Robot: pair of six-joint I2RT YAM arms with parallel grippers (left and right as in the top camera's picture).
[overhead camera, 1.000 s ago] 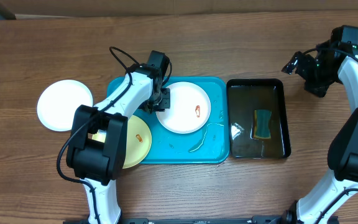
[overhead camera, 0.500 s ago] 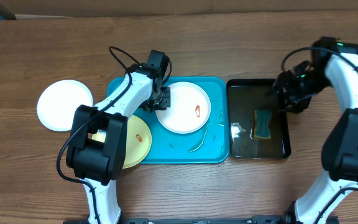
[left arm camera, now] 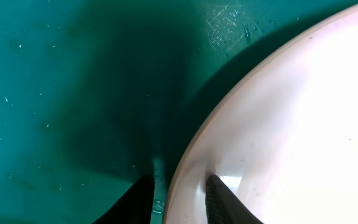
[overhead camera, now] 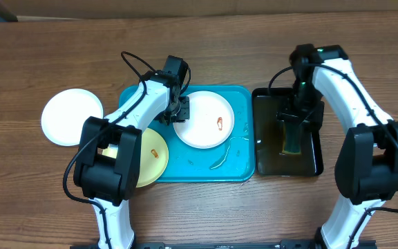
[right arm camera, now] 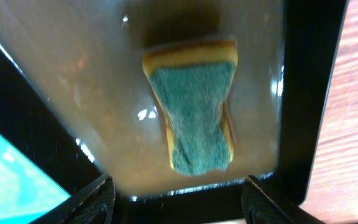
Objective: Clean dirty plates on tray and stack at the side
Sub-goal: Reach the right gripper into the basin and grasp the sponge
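Swung in from the far right, the right hand (right arm camera: 179, 191) now hangs released, fingers spread, above the sponge (right arm camera: 194, 118) soaking in the black tray (right arm camera: 303, 93). The left hand (left arm camera: 179, 200) is part open astride the rim of the smeared white plate (left arm camera: 291, 124) on the turquoise tray (left arm camera: 55, 93). An off-centre grab could likely slip off the wet sponge or strike the black tray's wall.

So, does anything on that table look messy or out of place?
The pale yellow-green plate sticks out past the near-left corner of the turquoise tray instead of lying fully inside. Wet streaks lie on the tray floor, and the white plate on it carries an orange-red smear. Nothing looks broken.
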